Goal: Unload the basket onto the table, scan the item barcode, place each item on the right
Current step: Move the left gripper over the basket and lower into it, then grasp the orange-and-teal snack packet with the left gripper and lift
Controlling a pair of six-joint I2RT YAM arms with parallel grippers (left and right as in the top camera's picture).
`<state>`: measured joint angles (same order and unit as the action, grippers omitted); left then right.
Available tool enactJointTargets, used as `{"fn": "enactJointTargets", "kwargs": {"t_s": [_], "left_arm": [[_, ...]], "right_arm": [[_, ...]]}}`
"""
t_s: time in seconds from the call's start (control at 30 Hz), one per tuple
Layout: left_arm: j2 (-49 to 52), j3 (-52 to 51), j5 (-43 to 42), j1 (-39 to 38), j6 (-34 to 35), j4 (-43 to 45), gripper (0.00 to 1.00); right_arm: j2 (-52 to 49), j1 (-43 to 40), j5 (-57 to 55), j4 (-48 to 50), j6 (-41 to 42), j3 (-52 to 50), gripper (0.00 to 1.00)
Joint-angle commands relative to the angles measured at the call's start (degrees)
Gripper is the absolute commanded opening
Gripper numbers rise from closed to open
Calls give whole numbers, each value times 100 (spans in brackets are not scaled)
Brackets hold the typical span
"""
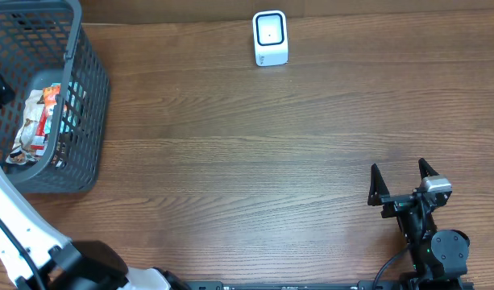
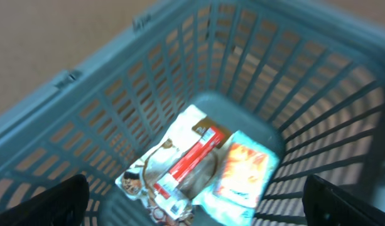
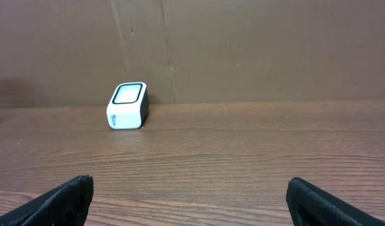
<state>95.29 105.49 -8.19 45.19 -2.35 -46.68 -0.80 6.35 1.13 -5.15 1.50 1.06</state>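
The step in hand is, by my reading, the pick from the basket point(image 1: 87, 121), which sits at the upper left of the overhead frame. The items lie on its floor: a white packet with a red band point(image 2: 191, 162) and, touching it on the right, a pale blue packet with an orange print point(image 2: 242, 174). Your left gripper point(image 2: 193, 206) hangs above them with its jaws spread wide and nothing between them.

Choose one packet only. The red-banded one lies near the centre of the left wrist frame and seems the easier reach. Come straight down, keep both fingers clear of the basket's ribbed walls, and close across the packet's narrow side so the film does not crumple over the barcode. I cannot tell where the barcode is printed.

The scanner point(image 1: 270, 38) stands at the top centre of the overhead frame, well apart from the basket. Your right gripper point(image 1: 399, 169), at the lower right, is likewise wide open and empty; leave it parked.
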Motion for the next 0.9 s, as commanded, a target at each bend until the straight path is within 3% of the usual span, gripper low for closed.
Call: {"fn": "enactJointTargets", "kwargs": {"t_s": [0.0,0.33,0.77,0.87], "left_arm": [[439,129,-369,57,-828,28,100],[1438,129,-1488,24,-1917,4,100],[2258,127,-1362,-461,-2518,-260,100],[2273,116,-994,-557,-2472,-212,100]], "right_arm": [[61,-37,7,33,-4,-59,100],[61,-37,7,33,-4,-59,100],[61,-37,7,33,-4,-59,100],[61,-37,7,33,-4,-59,100]]}}
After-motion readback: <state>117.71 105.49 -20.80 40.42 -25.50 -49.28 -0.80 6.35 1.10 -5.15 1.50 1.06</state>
